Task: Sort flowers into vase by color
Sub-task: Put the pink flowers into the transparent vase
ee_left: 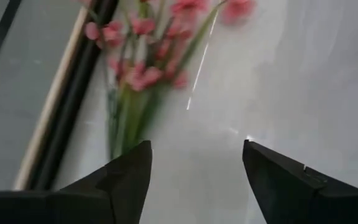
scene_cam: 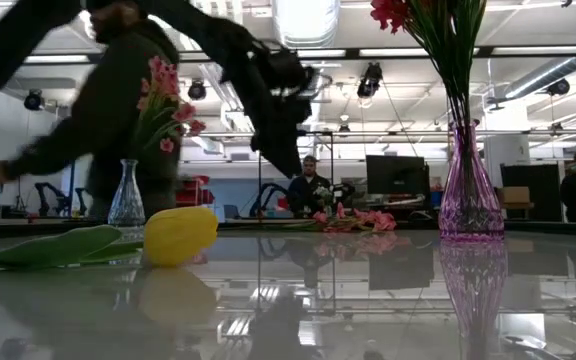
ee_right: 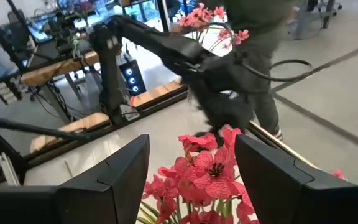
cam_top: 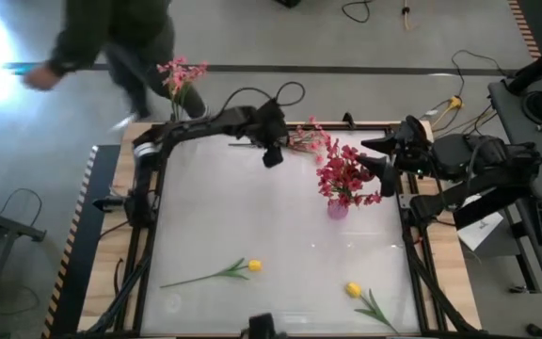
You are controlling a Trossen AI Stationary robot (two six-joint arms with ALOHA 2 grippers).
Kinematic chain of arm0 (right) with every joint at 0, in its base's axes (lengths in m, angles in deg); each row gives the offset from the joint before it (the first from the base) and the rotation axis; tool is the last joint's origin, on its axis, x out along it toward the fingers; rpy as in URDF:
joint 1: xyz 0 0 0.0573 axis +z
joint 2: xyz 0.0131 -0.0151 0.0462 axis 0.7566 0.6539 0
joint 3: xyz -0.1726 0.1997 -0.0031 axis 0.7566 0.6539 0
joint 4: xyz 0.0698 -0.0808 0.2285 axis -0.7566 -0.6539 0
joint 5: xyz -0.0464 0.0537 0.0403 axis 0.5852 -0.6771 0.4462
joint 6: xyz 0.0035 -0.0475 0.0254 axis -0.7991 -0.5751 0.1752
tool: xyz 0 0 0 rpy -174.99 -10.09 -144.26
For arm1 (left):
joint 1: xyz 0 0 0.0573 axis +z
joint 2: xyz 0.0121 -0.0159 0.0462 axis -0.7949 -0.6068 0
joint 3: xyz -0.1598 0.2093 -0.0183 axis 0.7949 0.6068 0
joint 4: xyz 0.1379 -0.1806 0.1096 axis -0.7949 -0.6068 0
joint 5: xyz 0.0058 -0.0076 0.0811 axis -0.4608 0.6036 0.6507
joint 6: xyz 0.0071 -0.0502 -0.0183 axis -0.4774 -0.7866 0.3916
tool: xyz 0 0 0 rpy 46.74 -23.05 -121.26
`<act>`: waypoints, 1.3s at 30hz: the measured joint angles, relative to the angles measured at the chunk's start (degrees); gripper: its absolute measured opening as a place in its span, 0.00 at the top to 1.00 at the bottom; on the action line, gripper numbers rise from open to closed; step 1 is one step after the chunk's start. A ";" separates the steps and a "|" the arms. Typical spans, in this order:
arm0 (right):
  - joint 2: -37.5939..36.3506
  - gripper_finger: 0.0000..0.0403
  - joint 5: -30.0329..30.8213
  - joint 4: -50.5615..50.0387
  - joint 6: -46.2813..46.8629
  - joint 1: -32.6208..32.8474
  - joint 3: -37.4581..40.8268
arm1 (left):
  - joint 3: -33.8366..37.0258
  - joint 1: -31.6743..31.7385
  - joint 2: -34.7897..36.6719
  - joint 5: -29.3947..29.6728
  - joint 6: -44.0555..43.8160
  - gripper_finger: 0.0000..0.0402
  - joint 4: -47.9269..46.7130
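Over the far edge of the table your left arm reaches in from the left side, bent at the elbow, with the left gripper (cam_top: pixel 273 151) hanging above the white tabletop (cam_top: pixel 271 235). Its two dark fingers (ee_left: pixel 126 177) stand spread wide with nothing between them, and a pink blossom spray (ee_left: pixel 143 50) lies flat on the table just beyond them, along the far rail; the same spray shows in the high view at (cam_top: pixel 307 138).

On the right side your right arm is folded by the table edge, its right gripper (cam_top: pixel 384 162) pointing inward just beside the red blossom sprays (cam_top: pixel 344 175). Its fingers (ee_right: pixel 114 177) are parted with the red blooms (ee_right: pixel 207 171) in front of them; nothing is gripped.

Those red sprays stand upright in a purple glass vase (scene_cam: pixel 470 190) at the right of the table. Nearer you, two yellow tulip buds lie on the table, one left of centre (cam_top: pixel 254 266) and one right (cam_top: pixel 353 289).

Beyond the far edge, a person (cam_top: pixel 111 38) stands by a clear vase (scene_cam: pixel 126 195) holding pink blossoms (cam_top: pixel 182 73).
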 joint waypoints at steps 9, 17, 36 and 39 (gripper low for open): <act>0.08 0.43 0.27 -0.01 6.17 0.00 -1.91 | -13.67 6.40 -14.09 -2.71 11.27 0.42 -10.46; 0.12 0.43 0.45 0.02 7.62 0.00 -3.33 | -21.47 9.06 -22.37 -2.13 14.16 0.46 -15.78; 0.16 0.43 -0.35 -0.03 6.27 0.01 -3.65 | -22.73 6.57 -21.57 -4.13 -3.91 0.98 -40.43; -0.55 0.43 -2.32 -0.04 4.36 0.00 -3.65 | -18.26 4.51 -16.76 -4.20 -8.95 0.99 -42.35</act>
